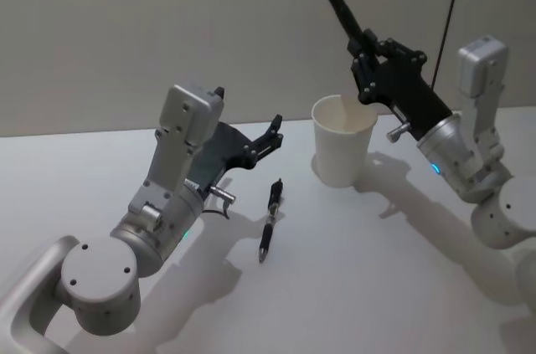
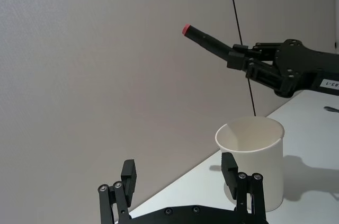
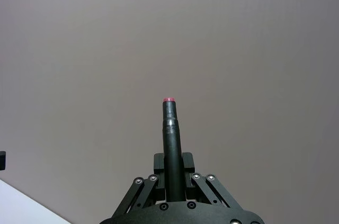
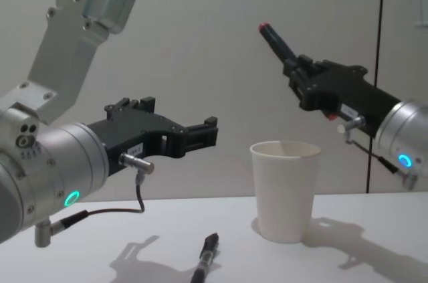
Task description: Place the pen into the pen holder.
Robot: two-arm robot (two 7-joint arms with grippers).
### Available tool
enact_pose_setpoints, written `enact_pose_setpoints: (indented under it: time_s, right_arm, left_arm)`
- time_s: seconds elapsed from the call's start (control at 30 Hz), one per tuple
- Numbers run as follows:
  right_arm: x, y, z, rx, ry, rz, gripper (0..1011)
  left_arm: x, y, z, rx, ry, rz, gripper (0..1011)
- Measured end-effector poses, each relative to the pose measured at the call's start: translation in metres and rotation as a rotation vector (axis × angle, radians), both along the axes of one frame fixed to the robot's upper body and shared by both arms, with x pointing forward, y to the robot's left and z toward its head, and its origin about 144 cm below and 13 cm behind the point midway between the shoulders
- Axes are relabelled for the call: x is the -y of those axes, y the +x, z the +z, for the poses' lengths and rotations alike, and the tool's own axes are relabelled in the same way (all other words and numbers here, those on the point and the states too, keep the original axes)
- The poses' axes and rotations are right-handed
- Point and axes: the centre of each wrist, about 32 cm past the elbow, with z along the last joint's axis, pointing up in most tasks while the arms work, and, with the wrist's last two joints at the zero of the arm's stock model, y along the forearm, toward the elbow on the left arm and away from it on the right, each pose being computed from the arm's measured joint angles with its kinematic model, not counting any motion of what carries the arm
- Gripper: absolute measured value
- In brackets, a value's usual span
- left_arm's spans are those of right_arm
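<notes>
My right gripper (image 1: 366, 44) is shut on a black pen with a red end (image 1: 345, 12), holding it in the air above the far rim of the pen holder (image 1: 342, 149), a white paper cup standing upright on the table. The pen points up and away from the cup; it shows in the right wrist view (image 3: 171, 139) and in the chest view (image 4: 275, 41). A second black pen (image 1: 270, 218) lies flat on the table between the cup and my left gripper (image 1: 272, 132). That gripper hovers open with nothing in it, left of the cup (image 2: 254, 155).
The white table (image 1: 377, 287) has free room in front of the cup and the lying pen. A thin black cable (image 1: 448, 19) runs down the grey wall behind my right arm.
</notes>
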Motion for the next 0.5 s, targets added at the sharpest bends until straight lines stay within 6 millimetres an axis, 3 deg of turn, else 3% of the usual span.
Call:
enact_pose_setpoints:
  time_s: [0.5]
  right_arm:
    - [-0.017, 0.018, -0.013, 0.000, -0.022, 0.011, 185]
  left_arm:
    - [0.000, 0.000, 0.000, 0.000, 0.000, 0.000, 1001]
